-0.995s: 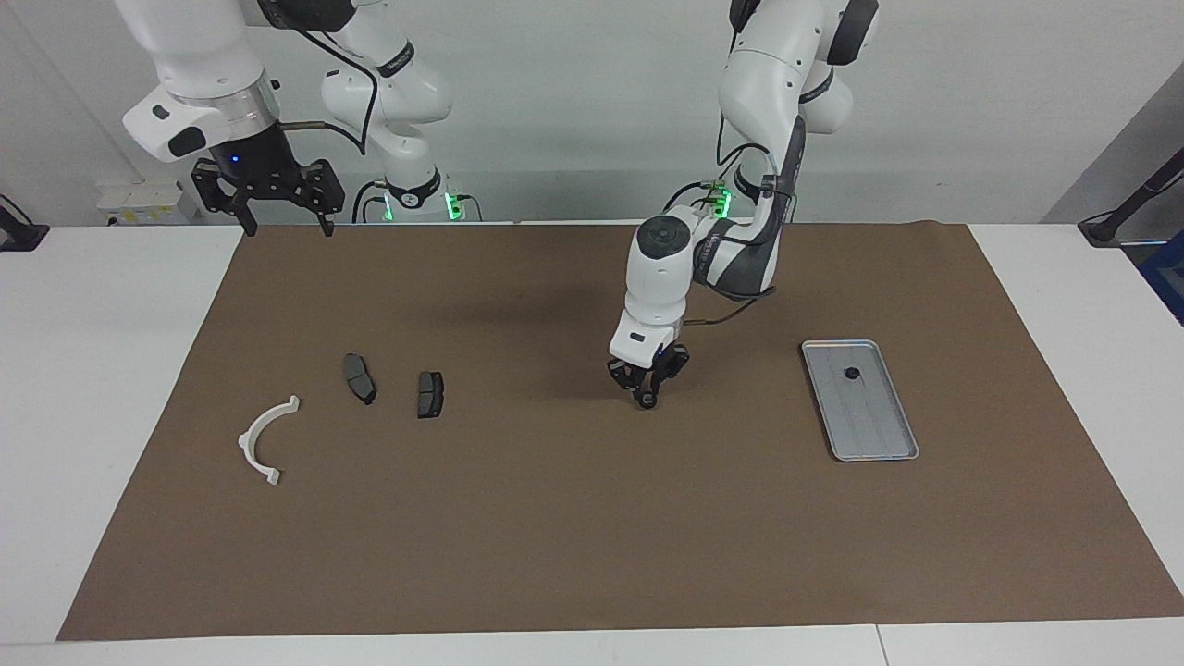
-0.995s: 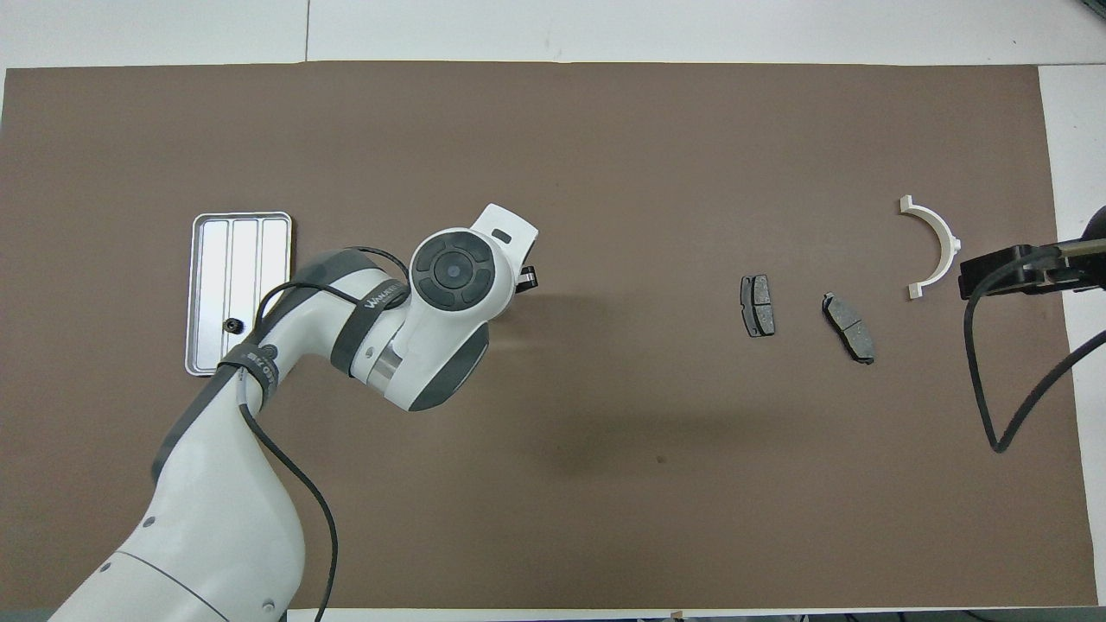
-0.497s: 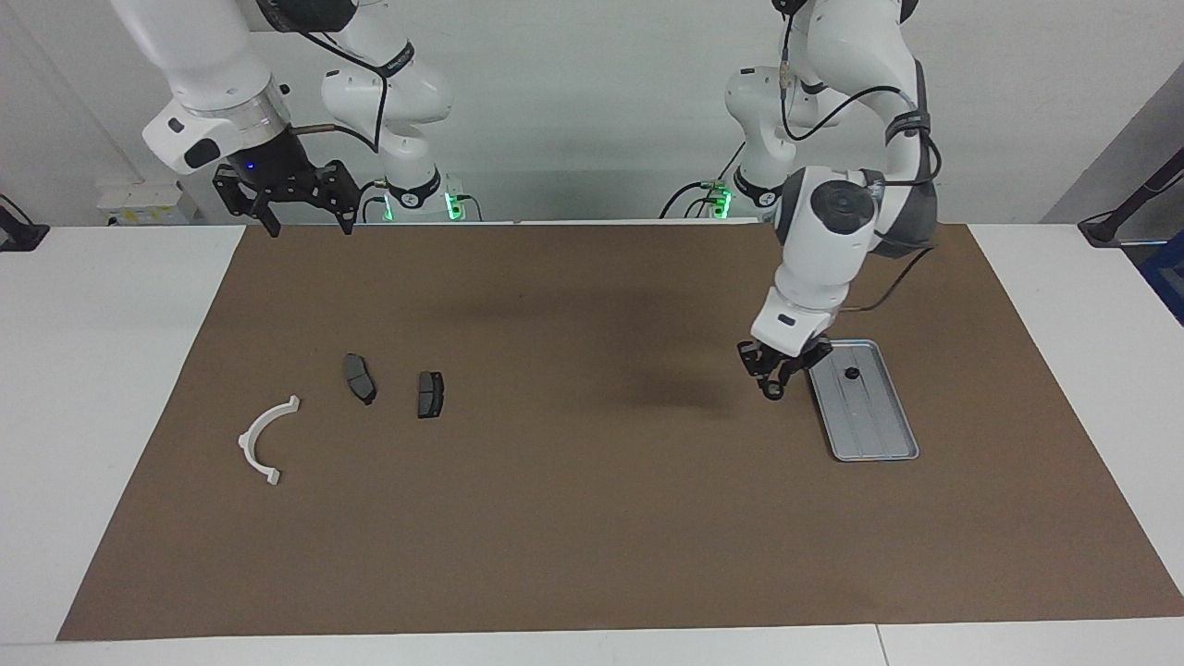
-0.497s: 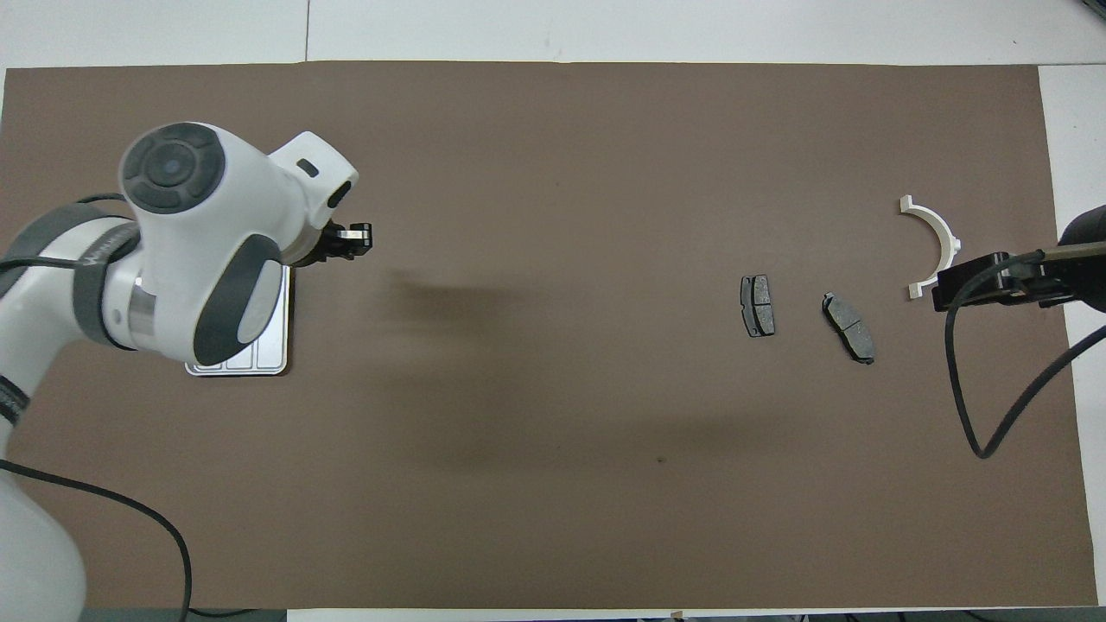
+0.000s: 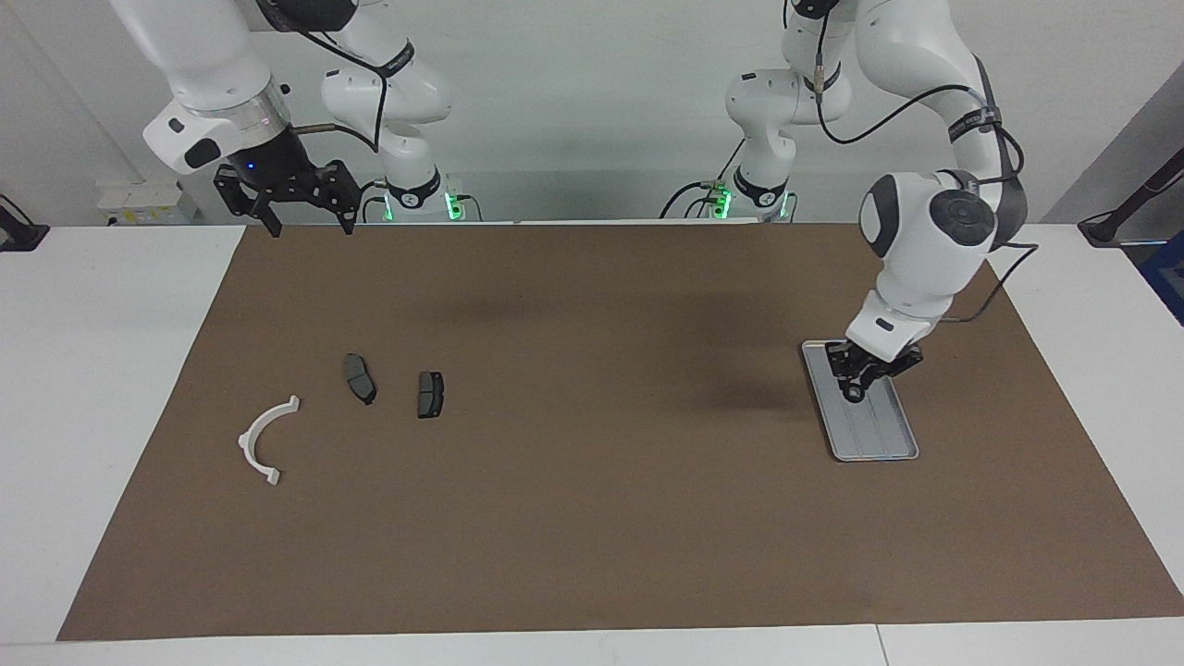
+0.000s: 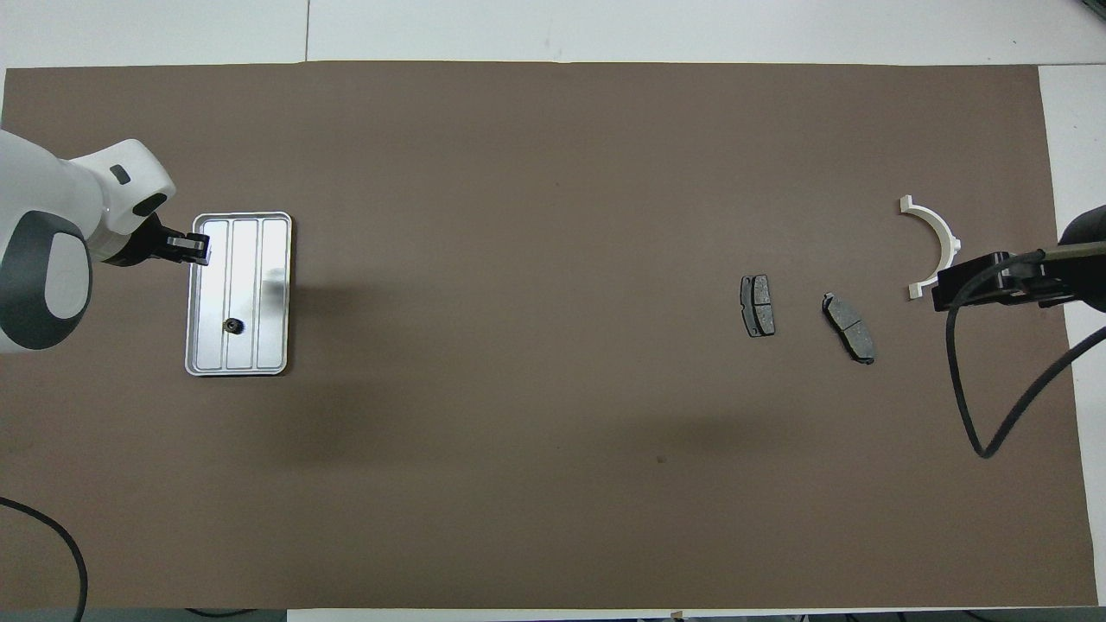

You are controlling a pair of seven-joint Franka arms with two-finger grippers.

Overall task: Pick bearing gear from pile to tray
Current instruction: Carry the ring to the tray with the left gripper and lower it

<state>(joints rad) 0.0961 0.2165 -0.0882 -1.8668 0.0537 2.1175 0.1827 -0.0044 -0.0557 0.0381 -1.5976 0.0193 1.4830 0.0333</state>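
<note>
The silver ribbed tray (image 5: 879, 437) lies on the brown mat at the left arm's end; it also shows in the overhead view (image 6: 273, 259). One tiny black round piece (image 6: 232, 325) lies in it. My left gripper (image 5: 853, 389) hangs low over the tray, shut on a small black round piece; in the overhead view this gripper (image 6: 197, 248) is over the tray's rim. The pile lies at the right arm's end: a white arc (image 5: 264, 439) and two dark grey plates (image 5: 359, 377) (image 5: 430, 393). My right gripper (image 5: 301, 220) is open, raised over the mat's edge by the robots.
The brown mat (image 5: 592, 518) covers most of the white table. In the overhead view the white arc (image 6: 937, 246) and the two plates (image 6: 758, 305) (image 6: 849, 326) lie beside my right gripper (image 6: 994, 278) and its dangling cable.
My left gripper has carried the small black piece from over the middle of the mat toward the left arm's end, to over the tray. My right gripper barely moved.
</note>
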